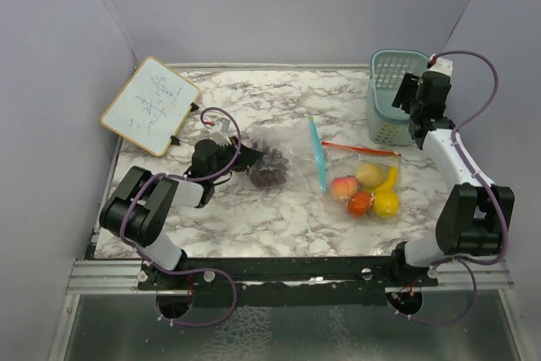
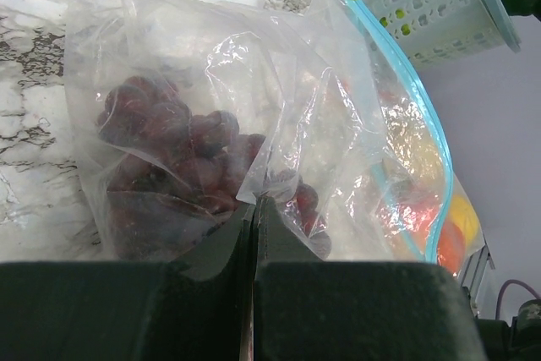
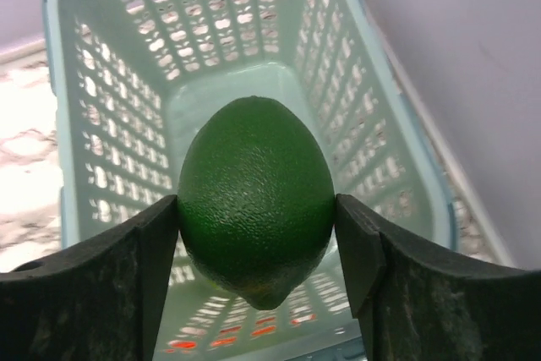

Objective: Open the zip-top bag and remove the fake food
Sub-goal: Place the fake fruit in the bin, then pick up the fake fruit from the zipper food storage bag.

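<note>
The right gripper (image 3: 258,234) is opening around a green lime (image 3: 256,200), 1 finger on each side of the fruit. Directly below it is the open mouth of the pale green basket (image 3: 110,57) - the lime hangs above the rim, not touching the walls.

The left gripper (image 2: 254,234) has its fingers pressed together on a fold of the clear bag (image 2: 169,40). Just ahead of its tips, inside the plastic, is a dark purple bunch of grapes (image 2: 169,141). Further ahead and to the gripper's right runs the bag's blue zip strip (image 2: 406,99).

From above, the bag lies on the table (image 1: 254,217) between the 2 grippers, nearer the left one. Beyond it, a separate bag with a red zip holds a peach (image 1: 342,188), a tomato (image 1: 360,203), a lemon (image 1: 386,204) and a banana (image 1: 389,179) - all touching, well below the right gripper. A whiteboard (image 1: 150,106) leans behind the left gripper.
</note>
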Available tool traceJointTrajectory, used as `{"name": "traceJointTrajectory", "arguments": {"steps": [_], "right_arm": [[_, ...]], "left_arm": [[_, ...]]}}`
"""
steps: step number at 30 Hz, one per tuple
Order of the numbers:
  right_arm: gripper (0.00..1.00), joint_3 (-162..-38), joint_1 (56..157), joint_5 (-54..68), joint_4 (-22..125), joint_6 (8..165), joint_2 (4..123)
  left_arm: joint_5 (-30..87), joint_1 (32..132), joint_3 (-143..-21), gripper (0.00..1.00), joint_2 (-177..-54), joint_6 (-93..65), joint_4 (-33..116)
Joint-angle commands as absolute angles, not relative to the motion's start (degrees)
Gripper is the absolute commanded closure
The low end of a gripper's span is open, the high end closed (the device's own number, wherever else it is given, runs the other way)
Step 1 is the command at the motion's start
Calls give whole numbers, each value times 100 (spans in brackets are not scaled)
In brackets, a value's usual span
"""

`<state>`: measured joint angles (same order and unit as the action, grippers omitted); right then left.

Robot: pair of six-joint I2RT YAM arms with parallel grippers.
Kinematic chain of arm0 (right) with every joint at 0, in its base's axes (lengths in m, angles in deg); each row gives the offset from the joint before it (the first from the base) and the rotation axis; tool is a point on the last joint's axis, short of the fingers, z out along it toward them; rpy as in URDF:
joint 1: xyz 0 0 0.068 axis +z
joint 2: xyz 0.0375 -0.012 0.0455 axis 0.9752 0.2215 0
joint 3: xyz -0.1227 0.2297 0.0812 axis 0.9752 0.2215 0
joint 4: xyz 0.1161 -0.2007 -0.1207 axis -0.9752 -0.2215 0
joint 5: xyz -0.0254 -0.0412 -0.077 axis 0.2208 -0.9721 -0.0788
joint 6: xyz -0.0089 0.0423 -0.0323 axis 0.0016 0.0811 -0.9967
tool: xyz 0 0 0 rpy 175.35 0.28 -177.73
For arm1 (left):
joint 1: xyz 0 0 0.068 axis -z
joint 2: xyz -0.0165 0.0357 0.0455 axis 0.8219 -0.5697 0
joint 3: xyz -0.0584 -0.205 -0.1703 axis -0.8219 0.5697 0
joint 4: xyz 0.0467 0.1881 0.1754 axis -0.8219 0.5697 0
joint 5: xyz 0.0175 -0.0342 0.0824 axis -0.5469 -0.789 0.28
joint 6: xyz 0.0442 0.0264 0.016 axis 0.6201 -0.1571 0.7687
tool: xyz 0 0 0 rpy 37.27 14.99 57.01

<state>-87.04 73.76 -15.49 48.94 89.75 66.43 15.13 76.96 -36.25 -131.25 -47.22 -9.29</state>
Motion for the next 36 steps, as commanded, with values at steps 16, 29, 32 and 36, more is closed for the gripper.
{"name": "traceJointTrajectory", "arguments": {"steps": [16, 29, 32, 36], "right_arm": [[7, -8345, 8388, -881, 5349, 8446, 5597], [26, -7426, 9271, 511, 5733, 8845, 6273], [36, -7190, 9383, 891, 5934, 9092, 6454], [56, -7102, 9717, 896, 6048, 9142, 6658]], "left_arm": [[1336, 7570, -3673, 100, -13129, -4561, -1015], [1317, 7469, -3560, 100, -13224, -4384, -1009], [1321, 7461, -3583, 100, -13248, -4345, -955], [1308, 7456, -3624, 100, -13294, -4330, -921]]}}
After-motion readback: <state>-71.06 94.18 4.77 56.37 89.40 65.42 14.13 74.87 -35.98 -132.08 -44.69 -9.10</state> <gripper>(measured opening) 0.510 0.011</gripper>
